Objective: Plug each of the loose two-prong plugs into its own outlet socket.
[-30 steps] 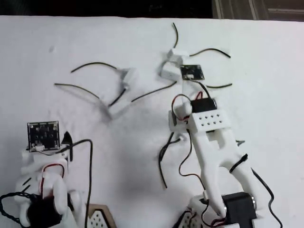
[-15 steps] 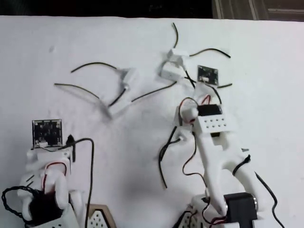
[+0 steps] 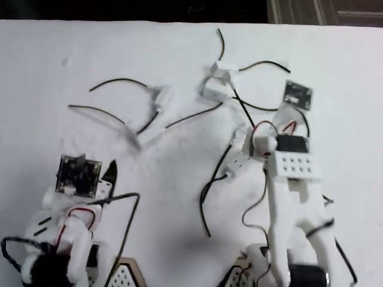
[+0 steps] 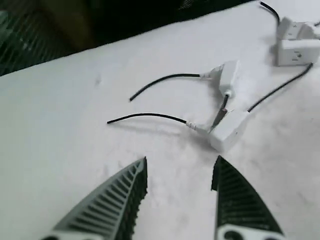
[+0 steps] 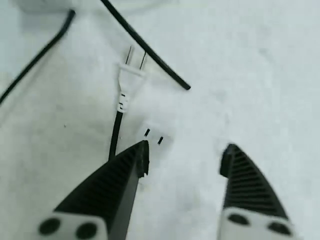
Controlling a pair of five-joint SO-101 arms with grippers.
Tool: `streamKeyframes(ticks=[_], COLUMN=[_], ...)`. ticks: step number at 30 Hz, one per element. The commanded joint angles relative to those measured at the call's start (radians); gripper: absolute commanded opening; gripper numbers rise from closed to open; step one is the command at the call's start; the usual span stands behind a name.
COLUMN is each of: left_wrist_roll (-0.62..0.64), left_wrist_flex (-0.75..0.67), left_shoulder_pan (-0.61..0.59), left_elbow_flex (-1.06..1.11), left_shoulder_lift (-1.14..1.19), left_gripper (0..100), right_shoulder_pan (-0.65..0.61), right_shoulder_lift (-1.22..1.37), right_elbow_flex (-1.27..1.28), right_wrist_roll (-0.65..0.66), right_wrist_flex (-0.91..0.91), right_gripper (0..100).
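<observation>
1. Right wrist view: a white moulded two-prong plug (image 5: 131, 75) with bare metal prongs and a black cable (image 5: 116, 131) lies unplugged just beside a white outlet socket (image 5: 153, 136) with two slots. The right gripper (image 5: 186, 157) has ribbed black fingers spread apart and holds nothing.
2. Left wrist view: the left gripper (image 4: 180, 172) has its fingers apart and is empty over the white cloth (image 4: 60, 125). Farther off lies a boxy white block (image 4: 231, 131) with a thin black lead.
3. High view: an outlet cluster (image 3: 218, 81) sits at the far middle of the table.
4. Since one second ago the right arm has swung rightward, uncovering the plug and socket. The left arm has shifted toward the table's middle.
</observation>
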Motion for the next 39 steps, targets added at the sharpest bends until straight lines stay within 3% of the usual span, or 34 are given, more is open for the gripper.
streamKeyframes(ticks=[1, 8, 18, 23, 30, 39], left_wrist_roll=[0.009, 0.002, 0.006, 0.009, 0.129, 0.132], left_wrist_flex=[0.028, 0.035, -0.299, -0.493, -0.646, -0.651], left_shoulder_pan=[0.124, 0.349, 0.596, 0.682, 0.736, 0.771], left_elbow_flex=[-0.203, -0.385, -0.381, -0.382, -0.396, -0.626], left_shoulder_lift=[0.228, 0.558, 0.891, 1.093, 1.394, 1.675], left_gripper=[22, 21, 16, 9, 30, 29], right_shoulder_pan=[0.054, 0.2, 0.348, 0.367, 0.361, 0.36], right_shoulder_lift=[-0.186, -0.42, -0.463, -0.463, -0.458, -0.456], right_elbow_flex=[-0.005, -0.002, 0.054, 0.063, 0.064, 0.064], right_wrist_roll=[-0.014, -0.008, -0.014, -0.012, -0.009, -0.008], right_wrist_flex=[0.007, 0.108, 0.127, 0.127, 0.127, 0.131], right_gripper=[2.4, 1.6, 1.9, 1.9, 1.9, 1.9])
